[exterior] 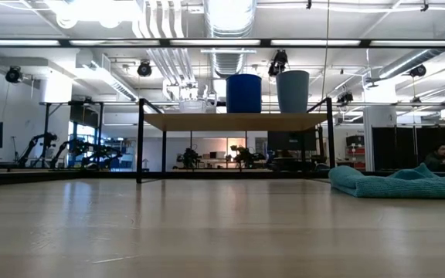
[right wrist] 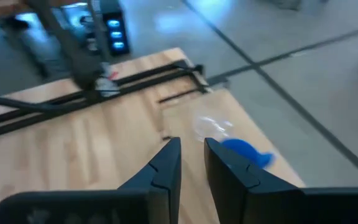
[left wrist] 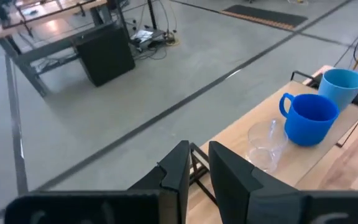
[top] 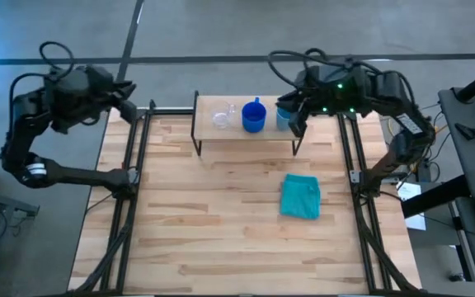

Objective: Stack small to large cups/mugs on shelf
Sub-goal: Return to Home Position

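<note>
- Right now the right gripper is keeping only a narrow gap between its fingers and is gripping nothing, which fits a job that looks finished.
- Just beside those fingertips, the light blue cup is standing upright at the near end of the shelf. I judge the gripper is hanging this close because this was the cup it had to reach.
- Beyond that cup, moving away from the right fingers, the deep blue mug is sitting in the middle, and the clear cup is standing at the far end.
- Seen level, the three are rising in height along one row. They are lined up by size rather than nested, probably so each keeps a flat footing on the narrow board.
- Well apart from the shelf, off the table's far corner, the left gripper is waiting with its fingers almost together and empty, and the clear cup is the vessel closest to it.
- Farther out from the right fingers, the teal cloth is lying folded on the tabletop, clear of the shelf legs.
- Any retreat by the right arm is calling for a lift away from the light blue cup so as not to nudge it.
</note>
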Motion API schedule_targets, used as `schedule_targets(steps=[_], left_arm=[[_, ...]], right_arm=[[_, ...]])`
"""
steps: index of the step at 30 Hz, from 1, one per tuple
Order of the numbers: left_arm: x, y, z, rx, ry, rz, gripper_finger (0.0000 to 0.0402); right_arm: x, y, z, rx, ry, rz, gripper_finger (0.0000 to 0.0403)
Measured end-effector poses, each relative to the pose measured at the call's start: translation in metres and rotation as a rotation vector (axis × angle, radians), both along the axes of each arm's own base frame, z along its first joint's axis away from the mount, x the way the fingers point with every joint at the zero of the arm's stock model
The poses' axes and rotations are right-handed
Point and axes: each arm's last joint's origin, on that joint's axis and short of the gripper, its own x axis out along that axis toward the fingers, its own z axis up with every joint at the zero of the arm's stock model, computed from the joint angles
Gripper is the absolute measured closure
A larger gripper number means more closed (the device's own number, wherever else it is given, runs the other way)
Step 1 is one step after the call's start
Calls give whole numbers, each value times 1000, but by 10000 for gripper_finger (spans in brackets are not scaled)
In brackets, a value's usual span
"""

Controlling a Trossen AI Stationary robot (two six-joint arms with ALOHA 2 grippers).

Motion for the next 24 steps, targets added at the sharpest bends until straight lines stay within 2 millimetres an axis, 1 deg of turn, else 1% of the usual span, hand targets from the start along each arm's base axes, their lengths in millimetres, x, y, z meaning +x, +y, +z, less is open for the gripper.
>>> schedule_targets(steps=[2,4,7,9,11,14,16,19,22,24], left_arm=[[-4,-2,-6,-21,-17,12,355],[-15,-6,-13,-47,-61,31,355],[-28,-11,-29,-74,-89,48,355],[-36,-15,-41,-81,-93,51,355],[-40,-16,-53,-101,-128,61,355],[-49,-20,-69,-107,-176,73,355],[-48,-20,-79,-101,-205,66,355],[-48,-21,-89,-82,-306,14,355],[-46,-21,-100,-62,-374,-42,355],[-41,-20,-112,-56,-368,-53,355]], right_arm=[[-8,0,-1,-11,7,-43,338],[-15,0,-4,-12,10,-71,339],[-26,2,-11,5,2,-100,342],[-32,2,-17,17,-29,-113,343],[-37,3,-23,26,-74,-120,344],[-44,5,-34,31,-174,-103,342],[-49,7,-41,43,-259,-57,340],[-58,11,-57,66,-335,19,337],[-68,13,-77,101,-370,29,338],[-77,14,-90,121,-398,22,341]])
